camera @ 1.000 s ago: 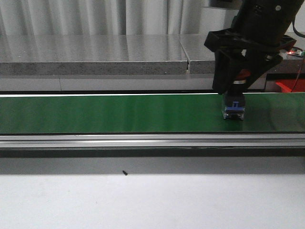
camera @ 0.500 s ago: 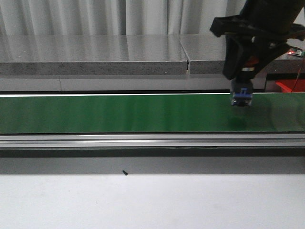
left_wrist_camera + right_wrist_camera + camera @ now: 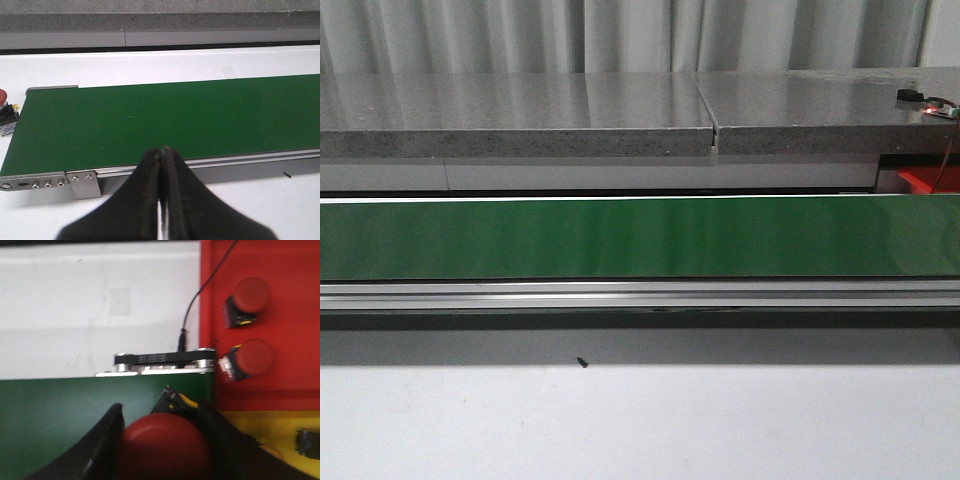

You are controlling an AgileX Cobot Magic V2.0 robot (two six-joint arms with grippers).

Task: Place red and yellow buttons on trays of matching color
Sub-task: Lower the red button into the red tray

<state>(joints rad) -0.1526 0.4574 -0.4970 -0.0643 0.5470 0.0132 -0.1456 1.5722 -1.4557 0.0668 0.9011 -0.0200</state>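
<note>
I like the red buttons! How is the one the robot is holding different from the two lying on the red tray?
The held red button sits between the right gripper fingers, above the green belt; the two tray buttons lie loose on the red tray, tipped on their sides. The held one shows mostly its cap; the tray ones show black bodies too. All three have round red caps.

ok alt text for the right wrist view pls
The right gripper holds a red button above the green conveyor belt. Beside the belt, a red tray holds two red buttons, next to a yellow tray.
</note>
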